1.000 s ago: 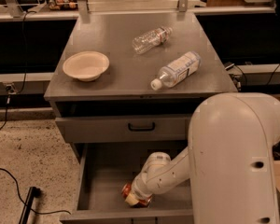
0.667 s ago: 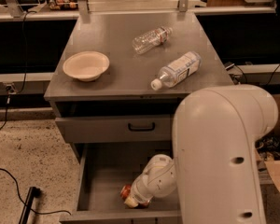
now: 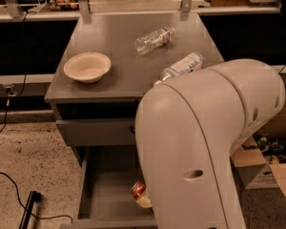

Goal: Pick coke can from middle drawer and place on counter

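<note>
The coke can [image 3: 138, 189] shows as a small red can, tilted, over the floor of the open middle drawer [image 3: 105, 194] at the bottom of the view. My gripper [image 3: 143, 201] is down in the drawer right at the can; a pale part of it touches the can's lower side. The rest of it is hidden behind my big white arm [image 3: 205, 147]. The counter [image 3: 114, 56] is the grey cabinet top above the drawers.
On the counter lie a cream bowl [image 3: 87, 66] at the left and two clear plastic bottles [image 3: 154, 39] [image 3: 183, 65] at the right. The top drawer front [image 3: 95, 131] is shut. A cardboard box [image 3: 269, 163] stands at the right, and a black cable [image 3: 19, 185] lies on the floor.
My arm has swung left and closer to the camera and now covers the right half of the cabinet. The can and gripper have moved up and a little to the right.
</note>
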You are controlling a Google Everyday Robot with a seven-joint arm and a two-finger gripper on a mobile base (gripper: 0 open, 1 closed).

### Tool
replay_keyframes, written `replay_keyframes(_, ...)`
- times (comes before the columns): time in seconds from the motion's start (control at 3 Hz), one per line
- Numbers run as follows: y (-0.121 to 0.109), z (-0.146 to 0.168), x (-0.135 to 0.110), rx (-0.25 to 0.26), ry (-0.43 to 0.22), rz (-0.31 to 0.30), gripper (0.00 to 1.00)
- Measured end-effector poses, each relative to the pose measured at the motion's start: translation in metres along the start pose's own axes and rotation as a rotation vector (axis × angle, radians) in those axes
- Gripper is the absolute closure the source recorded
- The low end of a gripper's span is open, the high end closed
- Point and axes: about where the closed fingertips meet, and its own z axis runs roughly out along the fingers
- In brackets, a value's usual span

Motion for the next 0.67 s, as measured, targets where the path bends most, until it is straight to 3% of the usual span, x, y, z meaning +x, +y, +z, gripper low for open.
replay_keyframes(0.33, 0.000, 0.000, 0.000, 0.000, 0.000, 0.000, 1.00)
replay_keyframes(0.67, 0.002, -0.004, -0.015, -0.024, -0.059, -0.041, 1.00)
